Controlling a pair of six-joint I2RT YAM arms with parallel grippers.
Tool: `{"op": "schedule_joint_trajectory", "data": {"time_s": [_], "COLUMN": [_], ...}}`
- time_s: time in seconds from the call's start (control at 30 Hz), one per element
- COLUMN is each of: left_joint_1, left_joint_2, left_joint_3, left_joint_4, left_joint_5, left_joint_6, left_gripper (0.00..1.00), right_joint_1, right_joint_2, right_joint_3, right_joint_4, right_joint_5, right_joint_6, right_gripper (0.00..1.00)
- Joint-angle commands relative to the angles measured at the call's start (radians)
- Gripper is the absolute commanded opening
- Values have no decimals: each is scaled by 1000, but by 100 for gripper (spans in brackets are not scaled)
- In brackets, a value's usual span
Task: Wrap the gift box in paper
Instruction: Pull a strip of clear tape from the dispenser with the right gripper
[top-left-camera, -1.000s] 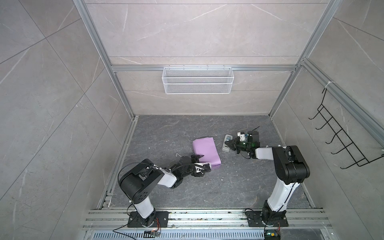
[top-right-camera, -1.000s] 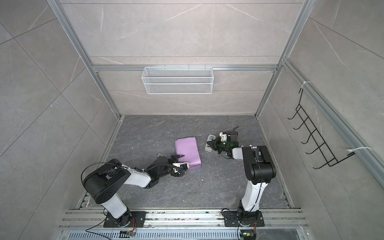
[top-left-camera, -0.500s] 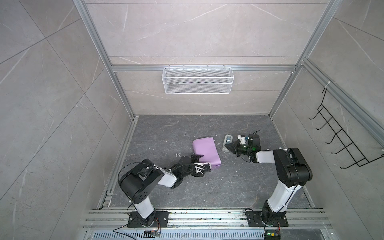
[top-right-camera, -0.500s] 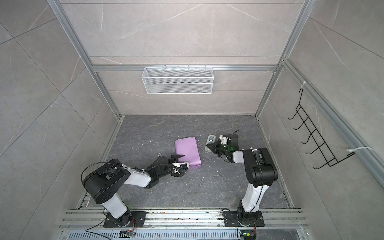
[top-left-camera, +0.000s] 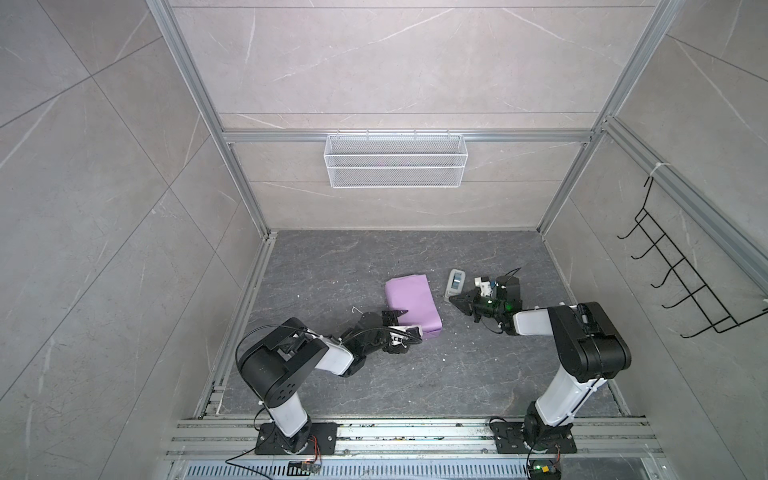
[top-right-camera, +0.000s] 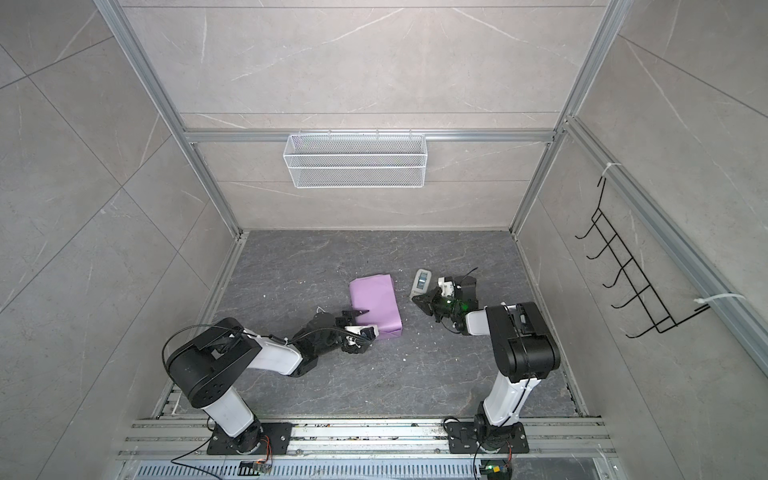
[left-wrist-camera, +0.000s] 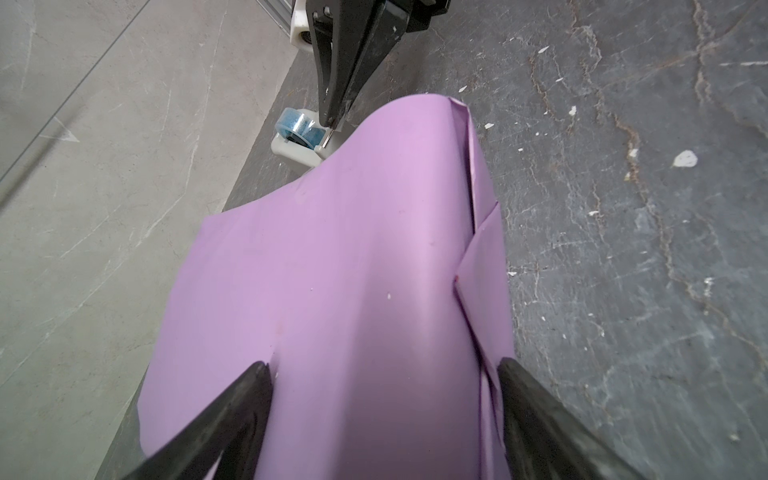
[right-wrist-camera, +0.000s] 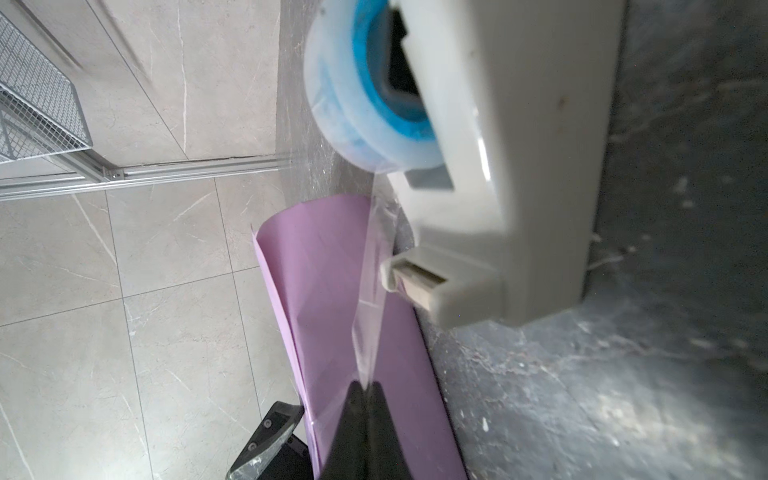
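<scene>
Drawn back nearer from the tape dispenser: right hand pinched on tape; left hand spread across the paper, steadying. Pull taut, tear cleanly

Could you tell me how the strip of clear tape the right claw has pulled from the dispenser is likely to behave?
The tape strip looks thin and wrinkled, so it is probably floppy and apt to twist. Stretched between the dispenser and the shut right claw, it likely stays straight only under tension. Close beside the paper, it may stick early.
</scene>
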Motion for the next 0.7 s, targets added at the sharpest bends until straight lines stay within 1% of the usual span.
{"op": "schedule_joint_trajectory", "data": {"time_s": [0.0,0.67], "left_joint_1": [12,11], "left_joint_2": [13,19], "left_joint_3": [3,4], "left_joint_4": [-35,-33], "left_joint_5": [-20,-22], "left_joint_6": [-29,-31], "left_gripper": [85,84], "right_joint_1": [21,21], "right_joint_2": [-20,125], "right_joint_3": [-25,3], "right_joint_4": [-1,-43], "right_joint_5": [-31,31], "right_joint_6": [-7,-62], "right_gripper": [0,0]}}
